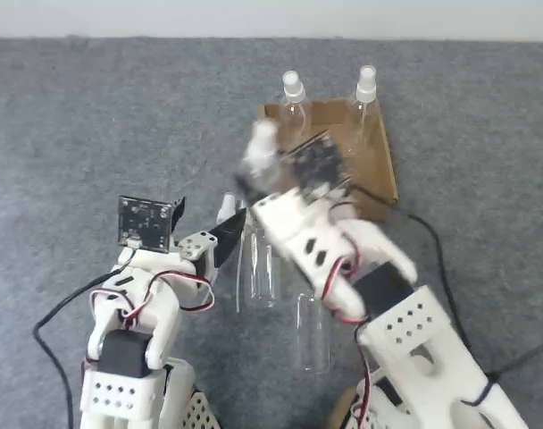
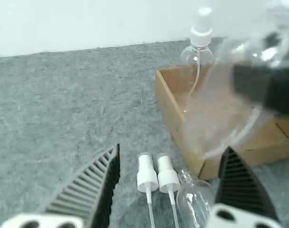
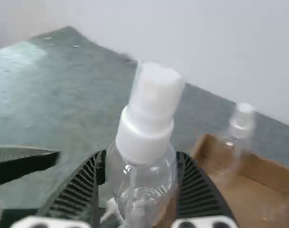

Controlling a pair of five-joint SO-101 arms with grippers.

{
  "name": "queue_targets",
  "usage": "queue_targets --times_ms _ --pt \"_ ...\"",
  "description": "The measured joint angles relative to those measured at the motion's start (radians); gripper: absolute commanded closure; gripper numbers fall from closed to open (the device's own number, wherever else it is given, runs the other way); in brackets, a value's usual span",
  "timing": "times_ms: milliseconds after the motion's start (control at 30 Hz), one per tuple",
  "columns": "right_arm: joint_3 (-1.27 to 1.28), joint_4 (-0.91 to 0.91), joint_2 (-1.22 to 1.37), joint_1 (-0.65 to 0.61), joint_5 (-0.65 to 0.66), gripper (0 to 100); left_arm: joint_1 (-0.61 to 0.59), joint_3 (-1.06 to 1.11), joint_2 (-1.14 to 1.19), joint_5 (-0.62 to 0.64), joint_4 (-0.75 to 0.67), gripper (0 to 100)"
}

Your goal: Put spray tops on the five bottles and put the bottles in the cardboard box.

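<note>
Jaws of the left gripper (image 2: 172, 154) stand apart over two loose white spray tops (image 2: 157, 175); the right gripper (image 3: 140, 171) clamps a clear plastic capped bottle (image 3: 145, 123), partly masking the brown cardboard box (image 2: 169, 107) holding two capped bottles (image 1: 294, 98).

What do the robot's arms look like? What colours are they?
The left arm and right arm are white plastic with black motors and rows of little holes. Thin red and black wires loop along them. The left gripper and right gripper have black, ridged, pointed fingers.
</note>
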Motion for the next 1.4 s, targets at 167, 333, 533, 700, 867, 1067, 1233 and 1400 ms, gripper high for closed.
queue_targets --times_ms 167,333,533,700,867,1067,1233,1400 --pt "-0.118 0.003 0.121 0.17 0.006 99.2 0.0 0.0 -0.003 0.0 0.0 69" --pt "-0.152 -0.094 0.342 0.21 0.006 99.2 0.003 0.0 -0.003 0.0 0.0 69" --pt "-0.152 -0.25 0.548 0.216 0.006 99.2 0.003 0.0 -0.003 0.0 0.0 69" --pt "-0.152 -0.348 0.669 0.216 0.006 99.2 0.003 0.0 -0.003 0.0 0.0 69" --pt "-0.152 -0.437 0.767 0.221 0.006 99.2 0.003 0.0 -0.003 0.0 0.0 69" --pt "-0.152 -0.509 0.827 0.222 0.006 99.2 0.003 0.0 -0.003 0.0 0.0 69" --pt "-0.152 -0.519 0.83 0.224 0.006 99.2 0.003 0.0 -0.003 0.0 0.0 69" --pt "-0.152 -0.519 0.83 0.224 0.006 98.8 0.003 0.0 -0.003 0.0 0.0 69"
